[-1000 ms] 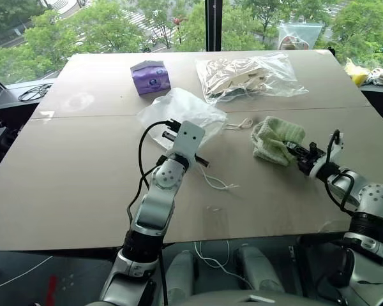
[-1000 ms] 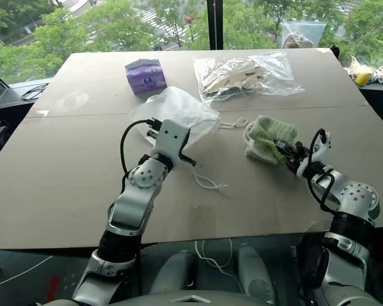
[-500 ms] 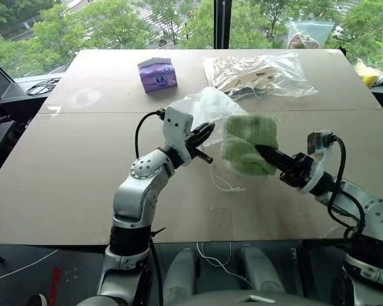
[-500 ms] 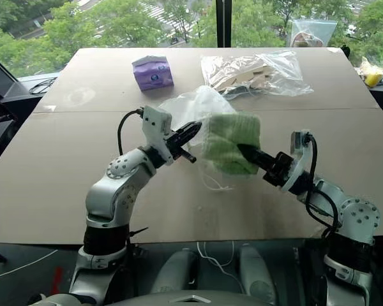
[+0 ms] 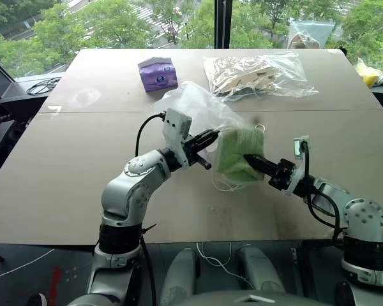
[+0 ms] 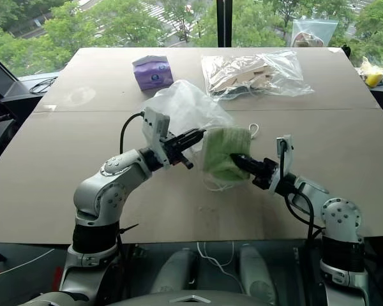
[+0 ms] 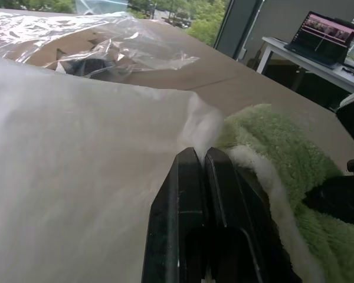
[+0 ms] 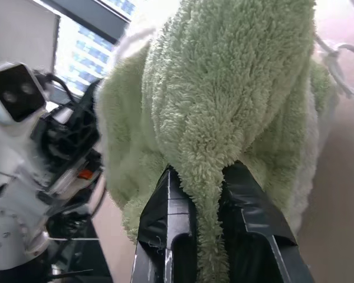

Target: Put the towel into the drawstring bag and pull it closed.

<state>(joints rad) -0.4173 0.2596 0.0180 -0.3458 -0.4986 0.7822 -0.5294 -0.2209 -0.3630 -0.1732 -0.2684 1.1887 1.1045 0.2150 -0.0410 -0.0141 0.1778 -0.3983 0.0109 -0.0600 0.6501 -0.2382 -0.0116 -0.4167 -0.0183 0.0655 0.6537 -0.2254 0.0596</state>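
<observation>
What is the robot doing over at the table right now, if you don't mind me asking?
It is packing a towel into a drawstring bag. The left gripper is shut on the bag's edge, holding it up off the table. The right gripper is shut on the green towel, held against the bag's mouth. The towel is not yet inside.

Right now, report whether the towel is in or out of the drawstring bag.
Out: the towel hangs pinched in the right gripper beside the drawstring bag.
</observation>
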